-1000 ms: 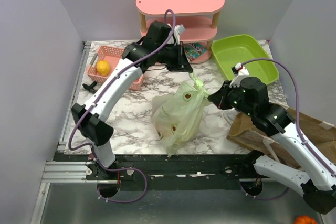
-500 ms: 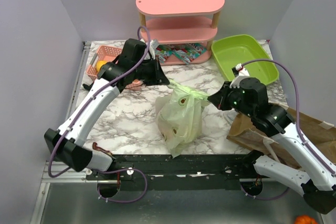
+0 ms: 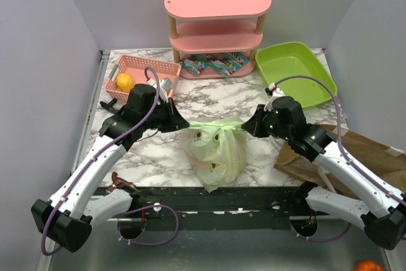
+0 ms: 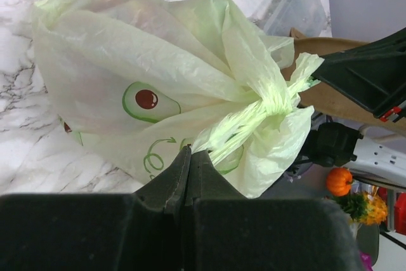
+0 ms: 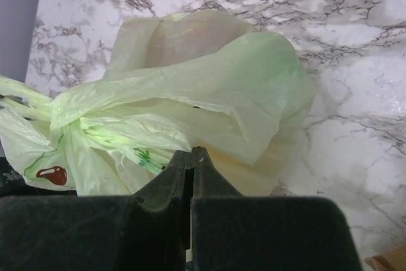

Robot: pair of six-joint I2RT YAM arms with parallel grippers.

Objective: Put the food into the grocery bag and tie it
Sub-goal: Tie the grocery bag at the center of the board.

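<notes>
The pale-green grocery bag [image 3: 217, 147] with avocado prints sits near the table's front middle, its handles stretched flat between both grippers. My left gripper [image 3: 182, 124] is shut on the bag's left handle [image 4: 235, 134], which is twisted into a knot [image 4: 269, 103]. My right gripper [image 3: 248, 125] is shut on the right handle [image 5: 127, 144]. The bag also fills the right wrist view [image 5: 209, 99]. The food inside is hidden behind the plastic. Teal-and-red snack packets [image 3: 214, 66] lie on the pink shelf's bottom level.
A pink shelf [image 3: 217, 20] stands at the back. A pink basket [image 3: 136, 77] with a yellow-orange fruit [image 3: 125, 82] is back left. A green tray [image 3: 295, 74] is back right. A brown paper bag [image 3: 355, 157] lies at the right.
My left arm swung from the back towards the front left, pulling the bag's handle with it. The bag shifted nearer and its handles went taut. My right gripper moved slightly left.
</notes>
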